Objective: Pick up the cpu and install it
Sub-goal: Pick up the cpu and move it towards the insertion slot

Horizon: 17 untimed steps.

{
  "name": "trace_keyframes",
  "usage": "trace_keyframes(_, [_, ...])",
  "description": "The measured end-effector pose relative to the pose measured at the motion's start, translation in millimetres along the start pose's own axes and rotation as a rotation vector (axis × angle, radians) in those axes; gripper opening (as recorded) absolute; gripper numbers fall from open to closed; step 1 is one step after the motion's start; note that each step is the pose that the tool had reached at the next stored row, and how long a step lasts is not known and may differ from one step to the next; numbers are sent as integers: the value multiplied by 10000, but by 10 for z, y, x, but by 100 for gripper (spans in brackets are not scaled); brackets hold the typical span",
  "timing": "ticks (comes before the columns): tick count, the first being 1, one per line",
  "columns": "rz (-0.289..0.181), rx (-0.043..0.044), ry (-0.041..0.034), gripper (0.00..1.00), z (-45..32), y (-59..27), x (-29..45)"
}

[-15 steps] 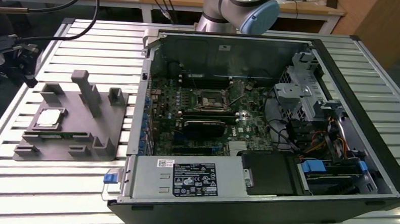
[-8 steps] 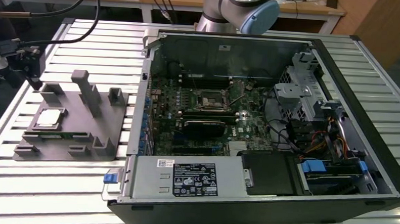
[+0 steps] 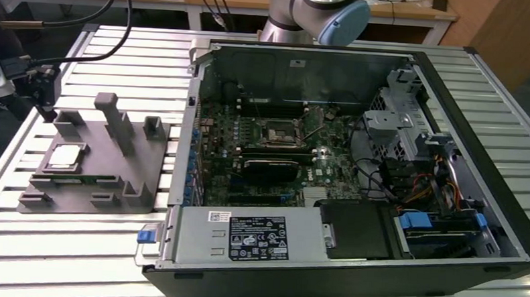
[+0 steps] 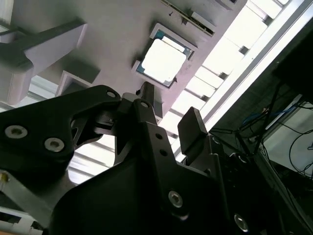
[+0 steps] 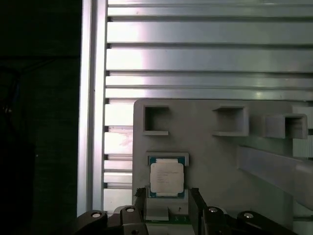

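Partly open, nothing held, at the gripper (image 5: 167, 205), poised near the cpu (image 5: 167, 178) but apart from it. Lying flat in a recess of the grey tray (image 5: 220, 156) on the slatted table (image 5: 195, 54). Seen whole in the first wrist view.

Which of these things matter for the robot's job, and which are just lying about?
Job: cpu; gripper, open, near it; grey tray holding it; motherboard socket.
Just there: power supply; drive cage; cables; slatted table.
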State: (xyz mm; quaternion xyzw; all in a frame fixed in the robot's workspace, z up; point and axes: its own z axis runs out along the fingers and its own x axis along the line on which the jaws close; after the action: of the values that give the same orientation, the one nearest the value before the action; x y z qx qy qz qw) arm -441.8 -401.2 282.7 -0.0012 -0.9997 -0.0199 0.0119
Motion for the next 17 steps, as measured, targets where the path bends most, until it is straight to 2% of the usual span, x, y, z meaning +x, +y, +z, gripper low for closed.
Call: trace_keyframes(17, [-6, 0, -1, 47, 52, -2, 3])
